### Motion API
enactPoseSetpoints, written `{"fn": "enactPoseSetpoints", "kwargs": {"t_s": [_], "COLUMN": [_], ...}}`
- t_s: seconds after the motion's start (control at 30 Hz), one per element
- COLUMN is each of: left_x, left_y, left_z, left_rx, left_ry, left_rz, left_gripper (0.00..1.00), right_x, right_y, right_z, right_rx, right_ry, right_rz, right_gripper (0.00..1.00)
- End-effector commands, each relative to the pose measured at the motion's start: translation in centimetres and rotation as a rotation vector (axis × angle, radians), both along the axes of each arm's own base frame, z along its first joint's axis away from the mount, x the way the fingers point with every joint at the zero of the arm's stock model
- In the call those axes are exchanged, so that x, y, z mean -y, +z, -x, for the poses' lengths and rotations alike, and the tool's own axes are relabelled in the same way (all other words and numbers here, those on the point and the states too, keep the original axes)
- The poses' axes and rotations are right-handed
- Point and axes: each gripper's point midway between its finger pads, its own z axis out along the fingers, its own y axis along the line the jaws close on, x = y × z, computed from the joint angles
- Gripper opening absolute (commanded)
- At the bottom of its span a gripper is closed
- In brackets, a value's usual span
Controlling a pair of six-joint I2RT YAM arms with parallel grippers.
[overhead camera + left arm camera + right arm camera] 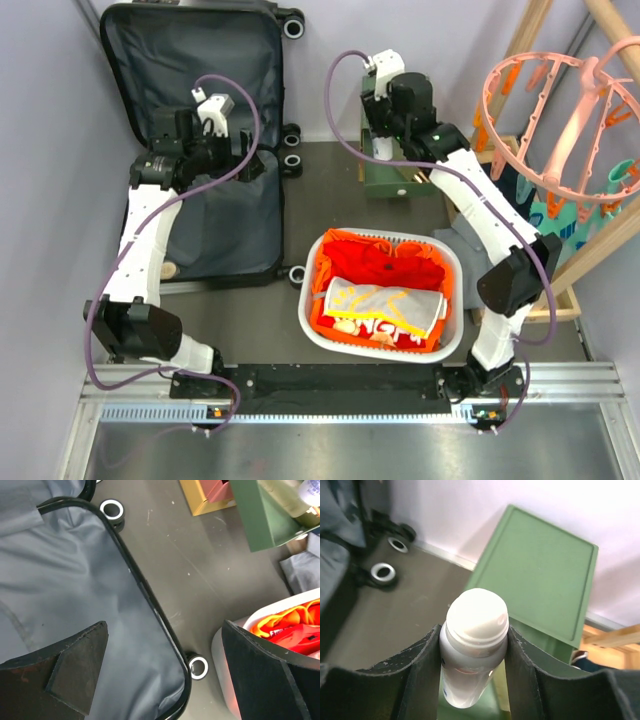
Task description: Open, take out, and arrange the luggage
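Left gripper [165, 625], wide open, empty, hovers over the open luggage [65, 580]; right gripper [473, 637] clasps a bottle [475, 612]

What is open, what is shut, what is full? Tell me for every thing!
luggage: open, grey lining showing
laundry basket: full of orange and red clothes
white bottle: cap on, gripped at its sides
left gripper: open, holding nothing, above the luggage
right gripper: shut on the white bottle
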Motion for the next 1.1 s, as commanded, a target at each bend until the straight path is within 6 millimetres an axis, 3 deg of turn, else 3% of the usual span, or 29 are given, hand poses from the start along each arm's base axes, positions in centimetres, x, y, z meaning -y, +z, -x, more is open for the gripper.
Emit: {"fn": "enactPoseSetpoints", "kwargs": {"t_s": [0.0, 0.27, 0.6, 0.77, 0.83, 0.87, 0.9, 0.97, 1.07], "left_x": [-0.6, -0.7, -1.0, -1.1, -1.1, -1.1, -1.4, -1.9, -3.9], "left_y": [0.4, 0.3, 0.1, 0.1, 0.1, 0.2, 0.2, 0.0, -1.3], "left_z": [-0.8, -0.6, -0.9, -1.1, -1.1, -1.0, -1.0, -1.2, -2.2], "left_rx": [0.027, 0.022, 0.031, 0.031, 0.032, 0.034, 0.037, 0.042, 0.044], "left_ry": [0.018, 0.020, 0.019, 0.021, 0.023, 0.024, 0.031, 0.050, 0.115], "left_rz": [-0.033, -0.032, -0.052, -0.050, -0.053, -0.055, -0.066, -0.090, -0.188], "left_gripper": [0.99, 0.99, 0.99, 0.99, 0.99, 0.99, 0.99, 0.99, 0.99], "right_x": [1.6, 2.2, 5.0, 5.2, 5.2, 5.1, 5.0, 4.8, 4.5], "right_y": [-1.5, -5.2, -8.8, -10.1, -10.5, -10.2, -10.2, -9.7, -8.8], "right_z": [-1.7, -2.7, -1.6, -1.7, -1.8, -1.9, -1.8, -1.9, -1.5], "right_rx": [-0.009, -0.062, -0.177, -0.215, -0.227, -0.223, -0.227, -0.218, -0.208], "right_ry": [-0.020, 0.002, 0.000, -0.001, -0.008, -0.011, -0.011, -0.008, -0.004], "right_rz": [0.141, 0.294, 0.538, 0.569, 0.563, 0.554, 0.543, 0.523, 0.491], "right_gripper": [0.00, 0.00, 0.00, 0.00, 0.16, 0.37, 0.46, 0.58, 0.67]}}
